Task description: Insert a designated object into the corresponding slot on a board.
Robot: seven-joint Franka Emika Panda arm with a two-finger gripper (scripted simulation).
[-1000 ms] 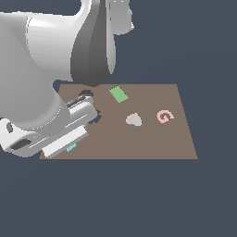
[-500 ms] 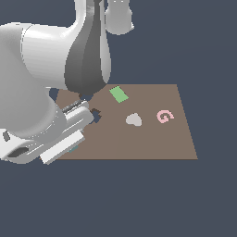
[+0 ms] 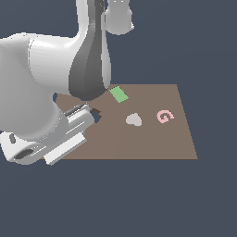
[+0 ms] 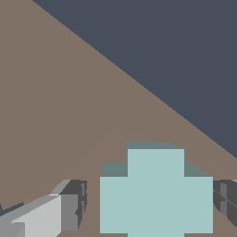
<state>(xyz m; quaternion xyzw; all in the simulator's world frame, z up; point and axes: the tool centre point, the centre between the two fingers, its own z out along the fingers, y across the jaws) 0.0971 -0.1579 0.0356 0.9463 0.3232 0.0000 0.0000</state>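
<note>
In the wrist view the pale teal cross [image 4: 156, 194] lies flat on the brown board [image 4: 60, 115]. My gripper [image 4: 150, 206] is open and straddles it. One finger [image 4: 71, 210] stands a small gap off the piece and the other finger [image 4: 226, 196] is at its opposite arm. In the exterior view the arm's hand [image 3: 55, 139] sits low over the board's [image 3: 139, 143] corner at the exterior view's left, hiding the fingers and the teal cross. A dark cut-out [image 3: 96, 115] shows just beside the hand, partly covered, so I cannot tell its full shape.
A green rectangle [image 3: 119, 94], a grey-white heart [image 3: 134, 120] and a pink letter G [image 3: 164, 115] lie on the board toward the exterior view's right. The bulky arm links [image 3: 69, 74] loom over the board's left part.
The arm has moved only a little and its upper links sit slightly lower. The teal cross, seen under the hand one second ago in the exterior view, is now hidden by the hand.
</note>
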